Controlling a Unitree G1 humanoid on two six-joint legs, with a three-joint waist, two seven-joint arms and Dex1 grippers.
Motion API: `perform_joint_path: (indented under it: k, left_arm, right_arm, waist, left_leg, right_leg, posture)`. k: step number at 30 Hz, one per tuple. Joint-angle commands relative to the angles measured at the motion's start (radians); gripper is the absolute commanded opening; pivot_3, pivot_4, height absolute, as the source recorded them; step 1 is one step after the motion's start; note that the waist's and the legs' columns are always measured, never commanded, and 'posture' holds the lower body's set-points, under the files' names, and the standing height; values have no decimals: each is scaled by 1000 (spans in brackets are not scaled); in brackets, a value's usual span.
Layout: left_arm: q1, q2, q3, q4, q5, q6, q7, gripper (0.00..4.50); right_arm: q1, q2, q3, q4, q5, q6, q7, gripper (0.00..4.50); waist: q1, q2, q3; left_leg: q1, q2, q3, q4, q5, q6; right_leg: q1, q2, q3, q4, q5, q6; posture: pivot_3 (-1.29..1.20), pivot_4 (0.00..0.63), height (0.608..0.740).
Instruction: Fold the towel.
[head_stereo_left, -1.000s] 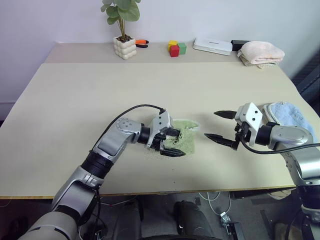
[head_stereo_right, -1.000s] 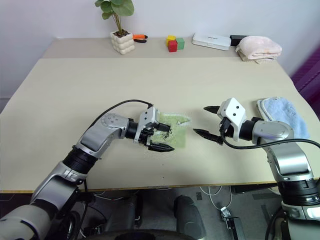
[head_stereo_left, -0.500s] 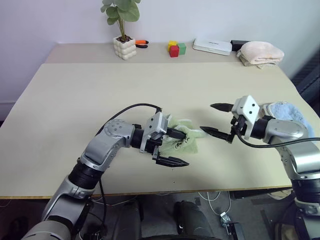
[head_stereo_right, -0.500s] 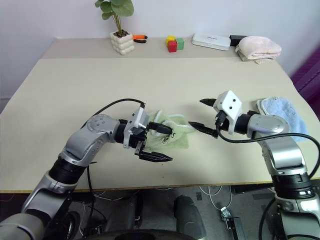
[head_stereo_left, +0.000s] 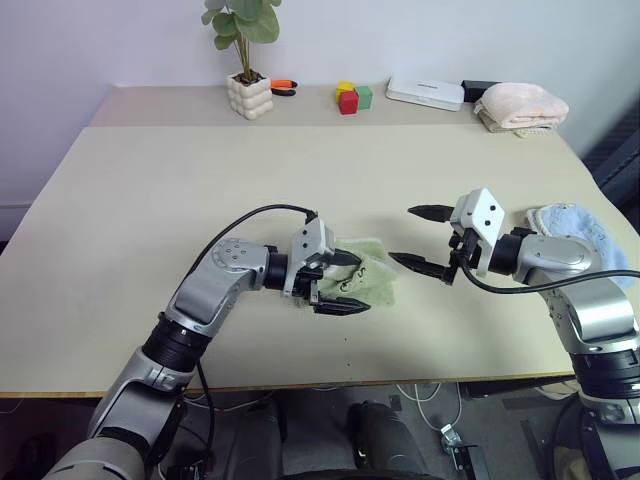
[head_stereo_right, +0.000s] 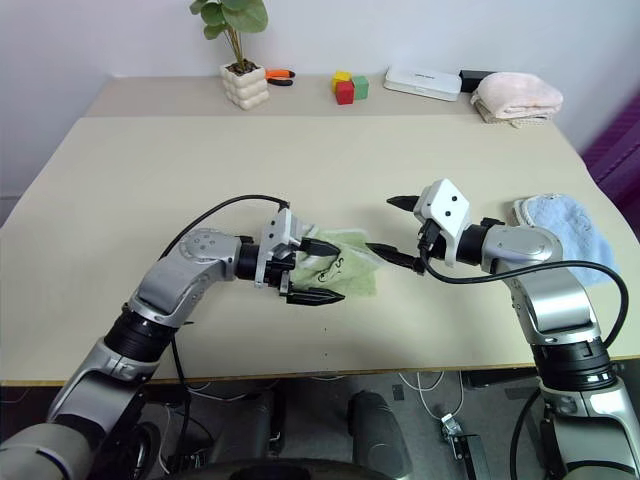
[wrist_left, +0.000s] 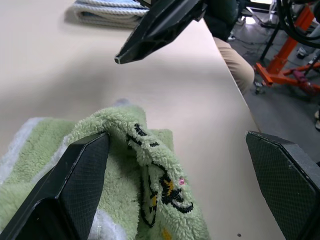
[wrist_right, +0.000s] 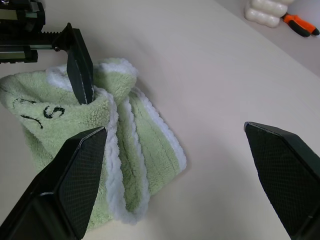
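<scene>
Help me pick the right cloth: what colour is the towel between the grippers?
Light green towel with a whitish edge, clearest in the right wrist view.

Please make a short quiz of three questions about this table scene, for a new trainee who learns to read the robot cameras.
1. True or false: the right gripper is shut on the green towel.
2. Which lies nearest the right arm? A) the blue towel B) the potted plant C) the pink towel
3. Fill in: the left gripper's jaws stand ___, with towel cloth bunched between them.

Key: 1 false, it is open and short of the towel's edge; 2 A; 3 open.
</scene>
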Motion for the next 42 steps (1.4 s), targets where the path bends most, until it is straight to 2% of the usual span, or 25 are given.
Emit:
perform_joint_path:
  k: [1,5,9,11,15,20,24,29,33,38,42]
  left_arm:
    - [-42,-9,95,-27,-78,2,-3,4435]
    - [-33,39,106,-74,-120,33,-57,4435]
    - [-44,74,62,-21,-26,22,-23,4435]
    - [-46,77,70,-19,-42,30,-35,4435]
    - [-78,56,132,49,-14,-50,35,4435]
    - [-93,88,282,87,-135,-15,12,4435]
    - [-113,135,373,147,-167,-1,23,4435]
    - [-72,214,384,181,-142,-38,-25,4435]
    - [-45,223,381,170,-135,-42,-23,4435]
    - [-26,206,369,133,-131,-41,-9,4435]
    - [-28,201,366,126,-129,-37,0,4435]
  right_arm:
    - [-8,1,-27,-20,4,-13,-8,4500]
    - [-10,0,-29,-13,2,-16,-12,4500]
    - [-18,6,-24,-8,0,-19,-16,4500]
    - [-17,10,-22,-10,1,-19,-17,4500]
    - [-15,9,-25,-21,9,-7,-16,4500]
    - [-10,26,1,-87,26,29,-21,4500]
    - [-16,55,24,-159,42,73,-44,4500]
    - [-21,71,48,-289,117,180,-50,4500]
    - [-15,82,90,-360,136,231,-65,4500]
    - [6,56,238,-325,-58,137,-88,4500]
    - [-2,51,297,-240,-202,35,-123,4500]
  waist:
    - [0,0,0]
    - [-5,0,0]
    - [0,0,0]
    - [-1,0,0]
    - [1,0,0]
    - [-7,0,0]
    - [-4,0,0]
    - [-1,0,0]
    - [1,0,0]
    - [0,0,0]
    - [-2,0,0]
  left_leg:
    - [0,0,0,0,0,0]
    - [1,0,0,0,0,0]
    - [1,0,0,0,0,0]
    - [1,0,0,1,0,0]
    - [1,0,-1,3,0,0]
    - [1,0,-1,3,0,0]
    - [1,0,-3,3,0,0]
    - [1,0,-3,3,0,0]
    - [1,0,-3,4,0,0]
    - [1,0,-3,4,0,0]
    - [1,0,-3,4,0,0]
  right_leg:
    - [0,0,0,0,0,0]
    - [0,0,0,1,0,0]
    - [0,0,0,4,0,1]
    - [0,0,0,5,0,1]
    - [-1,0,0,8,-1,2]
    - [-2,0,0,11,-1,3]
    - [-3,1,-1,13,-2,3]
    - [-3,1,-1,13,-2,3]
    - [-2,0,-2,13,-2,3]
    - [-2,0,-2,13,-3,1]
    - [-2,0,-2,13,-3,1]
  posture:
    - [0,150,740]
    - [0,150,740]
    - [0,150,740]
    - [0,150,740]
    - [0,150,740]
    - [0,150,740]
    - [0,150,740]
    - [0,150,740]
    - [0,150,740]
    - [0,150,740]
    - [0,150,740]
